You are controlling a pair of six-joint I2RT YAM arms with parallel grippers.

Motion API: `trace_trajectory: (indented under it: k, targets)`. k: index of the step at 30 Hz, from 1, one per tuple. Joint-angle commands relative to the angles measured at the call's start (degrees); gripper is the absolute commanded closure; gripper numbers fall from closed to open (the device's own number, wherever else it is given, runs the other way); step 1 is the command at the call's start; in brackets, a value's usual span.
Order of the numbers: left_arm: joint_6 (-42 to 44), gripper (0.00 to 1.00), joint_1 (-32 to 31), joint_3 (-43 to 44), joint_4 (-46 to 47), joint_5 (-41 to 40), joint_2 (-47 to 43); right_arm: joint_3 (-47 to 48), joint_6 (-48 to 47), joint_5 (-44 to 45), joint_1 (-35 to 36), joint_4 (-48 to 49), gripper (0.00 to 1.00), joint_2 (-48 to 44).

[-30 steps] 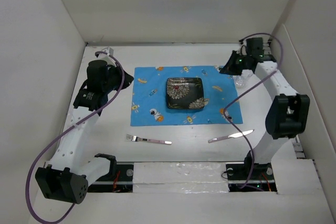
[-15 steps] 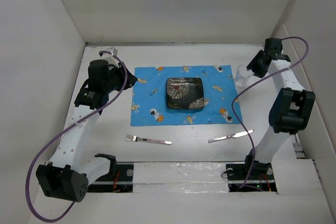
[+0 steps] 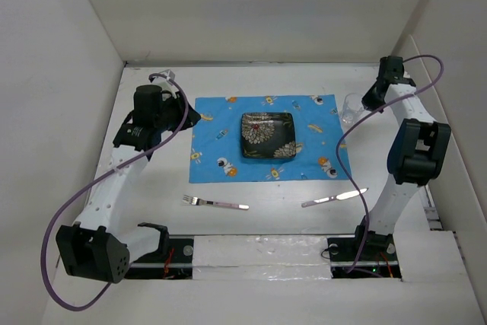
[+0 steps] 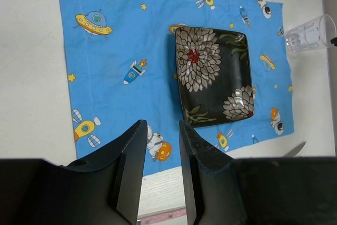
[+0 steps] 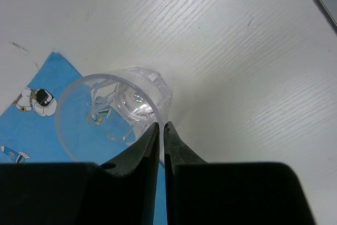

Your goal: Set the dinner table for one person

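Beside the placemat [image 3: 228, 135]: left end effector [image 4: 161, 125] half open, empty; right end effector [image 5: 161, 125] nearly closed at glass [image 5: 105, 109], grip unclear.

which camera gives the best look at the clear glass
The right wrist view: the glass fills mid-frame, its rim and faceted base clear. The left wrist view catches the glass small at the top right edge; the top external view shows it tiny beside the placemat's far right corner.

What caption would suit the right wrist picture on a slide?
Right gripper, jaws nearly shut, poised by a clear glass on the white table beside the blue placemat.
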Motion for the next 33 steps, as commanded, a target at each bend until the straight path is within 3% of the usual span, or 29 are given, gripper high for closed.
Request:
trace_trajectory:
  k: [1, 3, 11, 19, 31, 32, 33]
  targets:
    - [0.84, 0.72, -0.35, 0.73, 1.1, -0.85, 0.2, 3.27, 0.19, 1.32, 0.68, 1.7, 0.87, 1.29]
    - [0.84, 0.72, -0.35, 0.81, 1.1, -1.11, 0.29, 5.47, 0.1, 0.88, 0.68, 0.56, 1.0, 2.35]
    - [1.19, 0.72, -0.35, 1.34, 0.92, -1.47, 0.73, 9.86, -1.13, -0.78, 2.88, 2.05, 1.0, -1.6]
    - [1.19, 0.73, -0.35, 1.61, 1.1, -1.64, 1.17, 15.84, -1.48, -4.39, 7.54, -1.82, 1.0, 3.74]
    - [0.75, 0.73, -0.35, 0.46, 1.1, -1.47, 0.47, 15.41, 0.1, -2.64, 9.65, -2.44, 1.0, 8.94]
    - [0.75, 0.73, -0.35, 0.29, 1.1, -1.47, 0.47, 15.23, 0.1, -2.55, 9.65, -2.35, 0.96, 8.94]
    - [0.67, 0.73, -0.35, 0.29, 1.1, -1.55, 0.29, 15.14, 0.19, -2.47, 9.65, -2.7, 0.81, 8.68]
